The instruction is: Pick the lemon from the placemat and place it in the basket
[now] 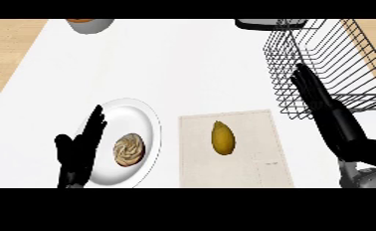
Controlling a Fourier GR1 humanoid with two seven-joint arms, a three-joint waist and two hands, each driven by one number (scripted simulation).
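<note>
Two robot hands flank a white desk (pixel 183 60): right robot hand (pixel 316 93) spread before the wire basket (pixel 330 51), left robot hand (pixel 81 148) spread over a plate (pixel 147 120). The yellow, oval lemon (pixel 223 137) lies on the placemat (pixel 249 170); its rounded skin may roll from a grasp.

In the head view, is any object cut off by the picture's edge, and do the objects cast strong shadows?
Head view: the grey bowl and the dark object behind the wire basket are cut by the top edge; the lemon on the placemat casts only a faint shadow; lighting is even, without glare.
</note>
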